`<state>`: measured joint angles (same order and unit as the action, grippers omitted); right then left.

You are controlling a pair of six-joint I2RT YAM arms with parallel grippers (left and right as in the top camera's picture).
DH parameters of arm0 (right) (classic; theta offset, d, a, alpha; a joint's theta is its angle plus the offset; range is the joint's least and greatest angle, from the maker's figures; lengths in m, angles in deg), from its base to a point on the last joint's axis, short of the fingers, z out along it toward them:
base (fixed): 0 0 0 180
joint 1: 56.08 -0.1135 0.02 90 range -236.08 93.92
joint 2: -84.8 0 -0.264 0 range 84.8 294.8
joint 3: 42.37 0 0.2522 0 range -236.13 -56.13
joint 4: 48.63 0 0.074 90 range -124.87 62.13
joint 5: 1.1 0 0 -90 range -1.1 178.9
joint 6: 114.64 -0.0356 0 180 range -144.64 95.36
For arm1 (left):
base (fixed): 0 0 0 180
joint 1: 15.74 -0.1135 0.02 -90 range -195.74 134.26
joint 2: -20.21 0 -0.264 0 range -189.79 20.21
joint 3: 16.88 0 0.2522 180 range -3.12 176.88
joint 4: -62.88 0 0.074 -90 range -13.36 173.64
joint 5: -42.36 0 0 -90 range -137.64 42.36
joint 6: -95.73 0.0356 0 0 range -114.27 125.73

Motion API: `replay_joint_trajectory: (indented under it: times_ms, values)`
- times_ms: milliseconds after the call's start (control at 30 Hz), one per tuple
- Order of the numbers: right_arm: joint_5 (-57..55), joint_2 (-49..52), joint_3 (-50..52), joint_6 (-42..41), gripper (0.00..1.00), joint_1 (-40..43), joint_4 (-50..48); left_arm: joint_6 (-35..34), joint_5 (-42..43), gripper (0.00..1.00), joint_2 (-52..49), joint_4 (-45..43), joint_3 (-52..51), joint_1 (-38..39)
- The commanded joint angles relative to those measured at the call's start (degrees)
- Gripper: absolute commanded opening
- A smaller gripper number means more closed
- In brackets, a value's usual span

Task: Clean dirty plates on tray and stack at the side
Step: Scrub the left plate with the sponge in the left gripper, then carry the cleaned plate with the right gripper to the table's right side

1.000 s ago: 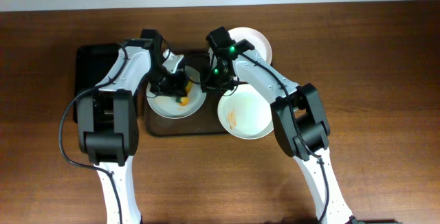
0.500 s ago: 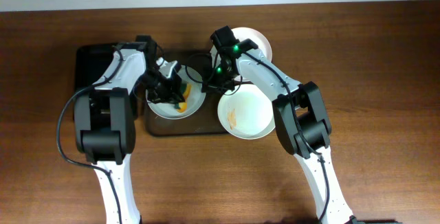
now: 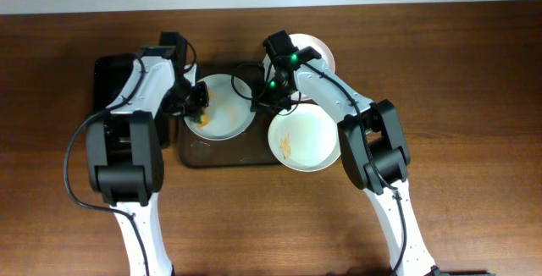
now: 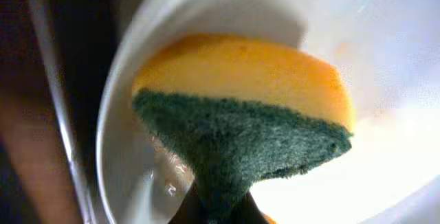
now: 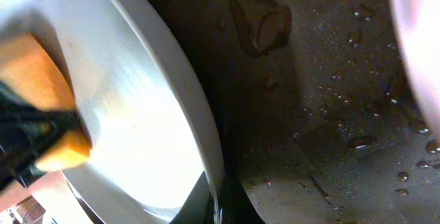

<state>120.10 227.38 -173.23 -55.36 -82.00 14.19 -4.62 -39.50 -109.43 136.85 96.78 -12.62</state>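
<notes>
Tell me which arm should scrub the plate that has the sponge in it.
Left. The left gripper holds the sponge against that plate; the right gripper is occupied gripping its rim.

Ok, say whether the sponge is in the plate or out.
In: the sponge rests inside the plate, against its wall near the rim.

The table is brown wood with visible grain and a low satin sheen; the plates are white and glossy, glazed-looking, one streaked with orange; the sponge has a yellow foam layer, soft and fine-pored, joined to a dark green scouring layer, rough and fibrous; the tray is dark, matt, finely textured, beaded with water drops; the arm shells are smooth white plastic, the joints black.
</notes>
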Motion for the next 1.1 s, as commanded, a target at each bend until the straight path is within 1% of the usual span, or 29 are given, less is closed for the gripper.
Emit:
replay_joint_trajectory:
  times_ms: [0, 33, 100, 167, 233, 267, 300, 333, 367, 400, 467, 500, 600, 667, 800, 833, 867, 1033, 1067]
  values:
    - [1.18, 1.22, 0.44, 0.28, 0.04, 0.15, 0.0, 0.96, -9.25, 0.01, -4.39, 5.97, -1.84, 2.27]
    - [1.18, 1.22, 0.44, 0.31, 0.04, 0.15, 0.0, 10.93, -1.4, 0.01, -4.39, 6.93, -0.92, 4.02]
    - [1.18, 1.22, 0.44, 0.31, 0.04, 0.15, 0.0, 24.33, 14.01, 0.01, -4.39, 4.76, -0.83, 5.64]
    - [1.18, 1.22, 0.44, 0.33, 0.04, 0.15, 0.0, 25.46, 14.78, 0.01, -4.39, -1.01, -0.83, 5.99]
    - [1.18, 1.22, 0.44, 0.48, 0.04, 0.17, 0.0, 25.4, 12.37, 0.01, -4.39, -5.22, -0.83, 5.57]
    - [1.18, 1.22, 0.44, 0.48, 0.04, 0.15, -0.02, 24.52, 10.78, 0.01, -4.39, -8.37, -0.83, 5.09]
    - [1.18, 1.22, 0.44, 0.48, 0.04, 0.15, -0.02, 19.61, 6.27, 0.01, -4.39, -11.17, -0.83, 4.87]
    - [1.16, 1.22, 0.44, 0.5, 0.04, 0.17, 0.02, 8.24, -6.58, 0.01, -4.39, -13.22, -0.81, 4.85]
    - [1.14, 1.22, 0.44, 0.52, 0.04, 0.15, 0.04, 1.01, -16.52, 0.01, -4.39, -12.74, -0.55, 4.98]
    - [0.66, 1.22, 0.44, 0.52, 0.04, 0.15, 0.11, -2.54, -20.33, 0.01, -4.37, -10.51, 0.24, 4.98]
    - [-0.61, 1.2, 0.44, 0.52, 0.04, 0.17, 0.66, -3.37, -20.39, 0.01, -4.37, -6.29, 2.86, 4.92]
    - [-1.22, 1.2, 0.42, 0.55, 0.04, 0.15, 0.98, -3.37, -20.06, 0.01, -4.37, -2.58, 5.57, 4.92]
    - [-1.9, 1.03, 0.42, 1.62, 0.04, 0.15, 1.57, -3.32, -18.78, 0.01, -4.37, 9.4, 18.16, 4.9]
    - [-3.76, -0.07, 0.42, 1.81, 0.04, 0.09, 2.19, -3.32, -16.68, 0.01, -4.37, 13.14, 24.52, 4.42]
    - [-15.8, -6.23, 0.42, 1.81, 0.04, -1.33, 6.36, -3.3, -16.31, 0.01, -4.39, 12.83, 25.83, 3.43]
    - [-19.82, -8.04, 0.42, 1.81, 0.04, -1.95, 7.13, -3.32, -16.31, 0.01, -4.39, 12.83, 25.83, 3.19]
    - [-26.14, -10.73, 0.42, 1.84, 0.04, -2.99, 9.11, -3.32, -16.55, 0.01, -4.39, 12.74, 25.83, 2.95]
    - [-44.61, -19.26, 0.42, 2.01, 0.04, -7.65, 12.87, -3.32, -16.48, 0.01, -4.42, 11.89, 25.81, 0.76]
    - [-51.74, -21.33, 0.42, 1.99, 0.04, -9.01, 14.67, -3.32, -16.46, 0.01, -4.42, 11.89, 25.81, 0.72]
